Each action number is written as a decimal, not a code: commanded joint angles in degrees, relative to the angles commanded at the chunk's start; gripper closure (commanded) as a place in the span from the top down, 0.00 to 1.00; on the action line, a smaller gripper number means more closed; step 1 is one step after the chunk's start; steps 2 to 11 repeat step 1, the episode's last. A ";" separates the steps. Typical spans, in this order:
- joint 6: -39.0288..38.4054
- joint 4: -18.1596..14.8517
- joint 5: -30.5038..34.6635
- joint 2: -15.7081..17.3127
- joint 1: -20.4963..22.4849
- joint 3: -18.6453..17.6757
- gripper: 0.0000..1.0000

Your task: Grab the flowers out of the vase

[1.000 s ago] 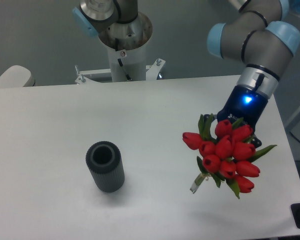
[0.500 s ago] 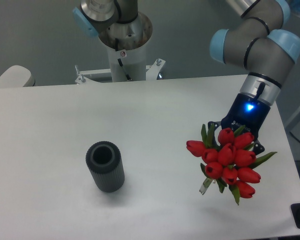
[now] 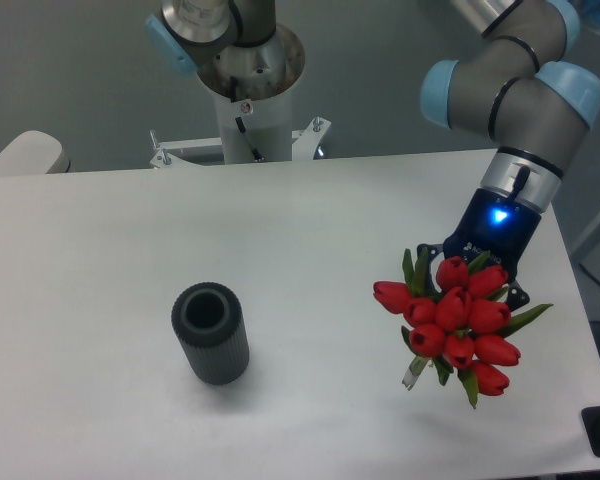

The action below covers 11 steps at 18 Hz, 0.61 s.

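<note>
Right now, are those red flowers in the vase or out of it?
Out. The flowers hang at the pincer on the right, well apart from the vase, whose round opening shows empty.

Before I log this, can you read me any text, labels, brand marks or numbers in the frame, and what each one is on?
Only one brand mark can be read in this frame.
Small red-and-white sticker on the white robot base column: too small and blurred to read.
Gripper body: a glowing blue light and a small white brand mark that seems to read "ROBOTIQ".
Vase, flowers and table: no markings.
</note>
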 joint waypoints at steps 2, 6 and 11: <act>0.09 0.00 0.00 0.00 0.00 0.00 0.25; 0.09 0.00 0.00 0.00 0.00 0.00 0.25; 0.09 0.00 0.00 0.00 0.00 0.00 0.25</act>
